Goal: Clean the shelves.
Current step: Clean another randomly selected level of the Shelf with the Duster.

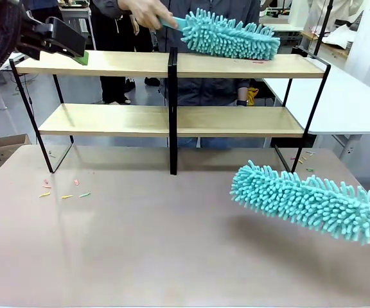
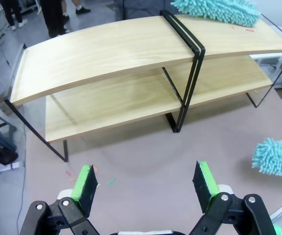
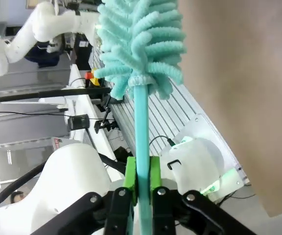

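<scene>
Right now, front view: shelves (image 1: pixel 172 119) spanning the upper half, person's hand (image 1: pixel 148 11) at top centre laying a teal duster (image 1: pixel 230 36) on the top board, second duster (image 1: pixel 310 200) hovering lower right over the table (image 1: pixel 140 244). Left gripper (image 1: pixel 76 52) up at upper left beside the top board's end. From the left wrist, left gripper (image 2: pixel 146 185) spread wide and empty, shelves (image 2: pixel 146 73) well beyond the pads. From the right wrist, right gripper (image 3: pixel 142 180) clamped on the second duster's handle (image 3: pixel 142 127), fluffy head at top.
</scene>
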